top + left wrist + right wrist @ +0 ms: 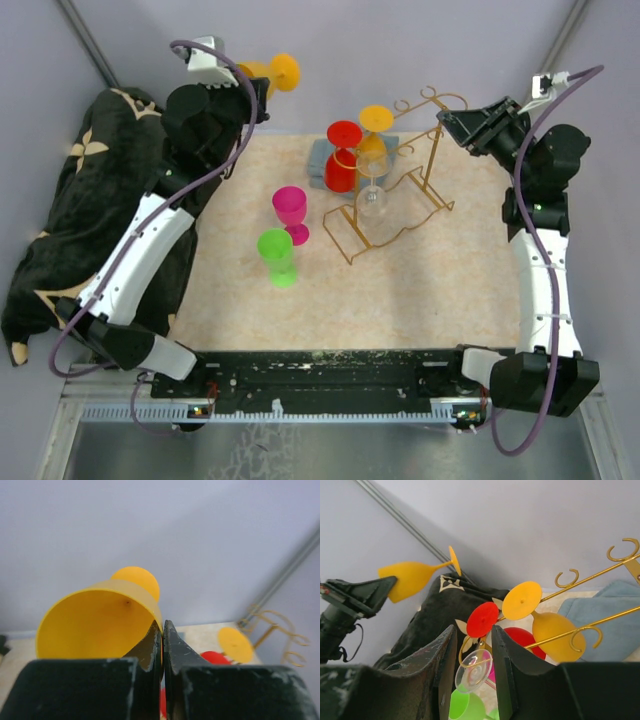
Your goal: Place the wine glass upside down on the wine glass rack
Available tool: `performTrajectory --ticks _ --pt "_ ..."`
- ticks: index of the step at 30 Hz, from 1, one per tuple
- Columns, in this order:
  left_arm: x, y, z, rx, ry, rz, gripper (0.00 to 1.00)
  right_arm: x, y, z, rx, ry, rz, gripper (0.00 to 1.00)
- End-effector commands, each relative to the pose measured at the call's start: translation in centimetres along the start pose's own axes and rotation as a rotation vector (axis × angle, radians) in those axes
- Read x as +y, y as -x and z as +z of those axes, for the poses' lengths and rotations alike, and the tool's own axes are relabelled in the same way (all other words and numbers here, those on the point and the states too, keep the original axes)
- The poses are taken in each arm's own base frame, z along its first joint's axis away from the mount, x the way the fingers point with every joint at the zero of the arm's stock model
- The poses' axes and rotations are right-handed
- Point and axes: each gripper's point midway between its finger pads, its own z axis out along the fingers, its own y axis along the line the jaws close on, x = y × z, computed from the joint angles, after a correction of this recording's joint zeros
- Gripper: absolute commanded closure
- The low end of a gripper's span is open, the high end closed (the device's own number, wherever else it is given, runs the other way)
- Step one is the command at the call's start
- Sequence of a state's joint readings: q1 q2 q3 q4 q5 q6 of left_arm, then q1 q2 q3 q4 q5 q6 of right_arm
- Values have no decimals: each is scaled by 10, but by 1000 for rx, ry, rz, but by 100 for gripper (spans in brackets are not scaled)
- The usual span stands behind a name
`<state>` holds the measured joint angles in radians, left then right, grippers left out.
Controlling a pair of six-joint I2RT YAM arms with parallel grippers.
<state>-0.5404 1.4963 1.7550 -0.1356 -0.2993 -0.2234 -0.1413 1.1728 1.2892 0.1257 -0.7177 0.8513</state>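
Note:
My left gripper is raised at the far left, off the mat, shut on the rim of a yellow wine glass. The glass lies sideways with its foot pointing right. In the left wrist view one fingertip is inside the bowl and the gripper pinches the wall. The gold wire wine glass rack stands just right of the middle of the mat. My right gripper is open and empty beside the rack's top rails. The held glass also shows in the right wrist view.
A red glass, a yellow one and a clear one hang upside down on the rack. Pink and green glasses stand on the mat. A blue cloth lies behind the rack and a black patterned cloth lies at the left.

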Motion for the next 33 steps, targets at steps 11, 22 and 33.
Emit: performTrajectory --ticks 11,22,33 --pt "-98 69 -73 -58 -873 -429 100 22 0 7 1 97 -66 65" --pt "-119 57 -109 47 -1240 -571 100 61 -14 16 81 308 -59 65" --pt "-122 72 -136 61 -1468 -714 100 119 -6 3 93 640 16 62"
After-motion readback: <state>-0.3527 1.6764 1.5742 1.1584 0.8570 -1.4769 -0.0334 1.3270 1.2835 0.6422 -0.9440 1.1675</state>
